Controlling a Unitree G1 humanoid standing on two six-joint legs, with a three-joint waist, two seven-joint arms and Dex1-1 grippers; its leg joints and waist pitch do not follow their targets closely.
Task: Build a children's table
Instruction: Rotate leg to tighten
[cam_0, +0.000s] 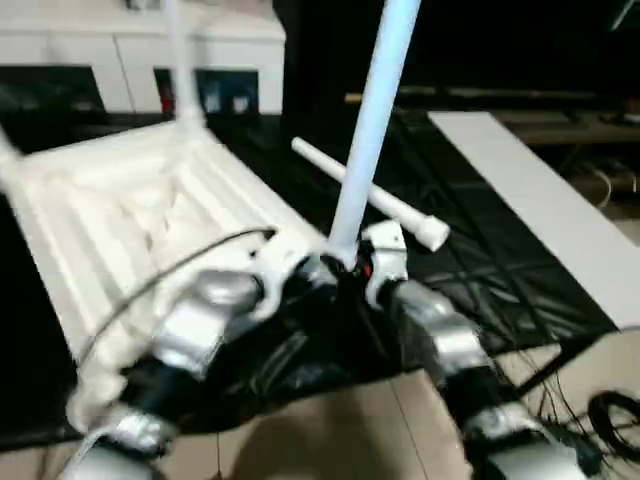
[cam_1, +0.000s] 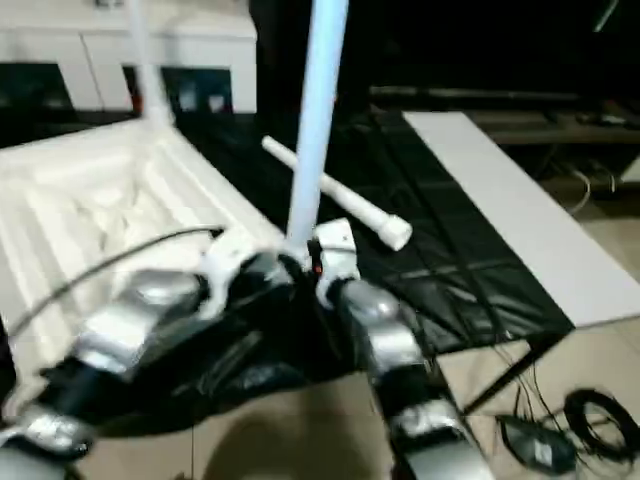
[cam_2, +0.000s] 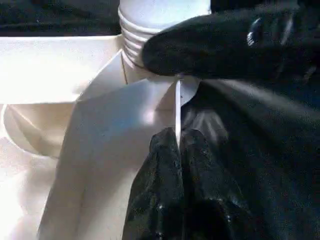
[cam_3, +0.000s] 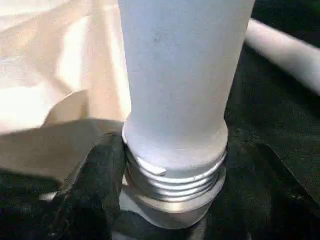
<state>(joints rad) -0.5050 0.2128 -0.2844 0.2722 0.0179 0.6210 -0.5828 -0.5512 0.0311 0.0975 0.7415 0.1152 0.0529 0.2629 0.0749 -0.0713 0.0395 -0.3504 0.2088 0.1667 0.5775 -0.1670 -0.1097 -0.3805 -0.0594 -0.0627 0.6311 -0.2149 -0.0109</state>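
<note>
While the upright leg (cam_0: 368, 130) sits with its threaded end (cam_3: 175, 175) only partly in the tabletop's (cam_0: 130, 210) near corner socket, we judge cross-threading or tipping likely if it leans. Our right gripper (cam_0: 352, 268) brackets the leg's base, fingers spread around it; our left gripper (cam_2: 177, 150) pinches the tabletop's thin rim edge (cam_2: 177, 107) closed. Both forearms converge low at that corner. A spare leg (cam_0: 372, 196) lies just beyond.
</note>
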